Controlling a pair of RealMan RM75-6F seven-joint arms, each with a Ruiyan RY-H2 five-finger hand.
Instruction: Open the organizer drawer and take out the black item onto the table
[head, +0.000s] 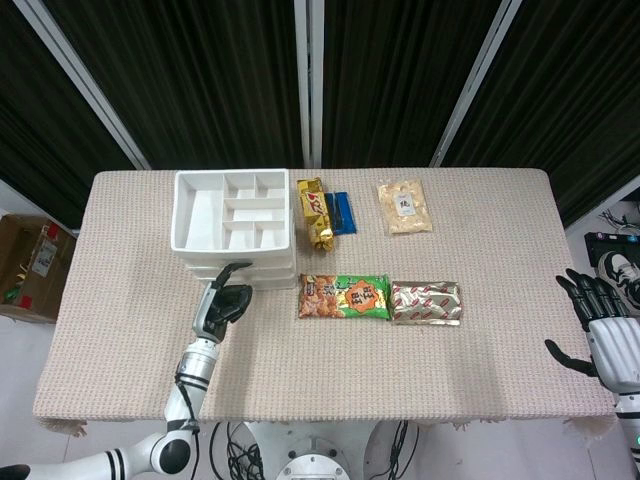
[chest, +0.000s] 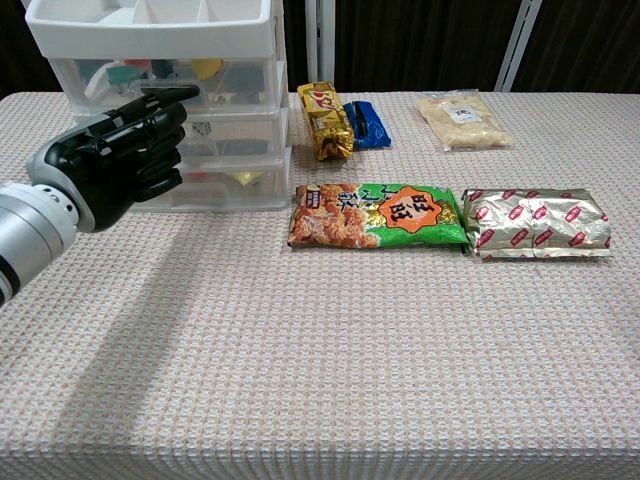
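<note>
The white organizer (chest: 165, 25) with three clear drawers stands at the table's back left, also visible from above in the head view (head: 235, 215). All drawers are pushed in. Small coloured and dark items show through the fronts; I cannot tell which one is the black item. My left hand (chest: 118, 162) hovers just in front of the drawers with its fingers curled and one finger stretched toward the upper drawer fronts, holding nothing; from above, this left hand (head: 223, 303) sits at the organizer's front edge. My right hand (head: 606, 325) hangs past the table's right edge, fingers spread and empty.
A green-orange snack pack (chest: 378, 215) and a silver-red pack (chest: 535, 222) lie mid-table, right of the organizer. Behind them are a gold pack (chest: 328, 120), a blue pack (chest: 362, 122) and a pale pack (chest: 460, 118). A cardboard box (head: 25, 265) sits on the floor left of the table.
</note>
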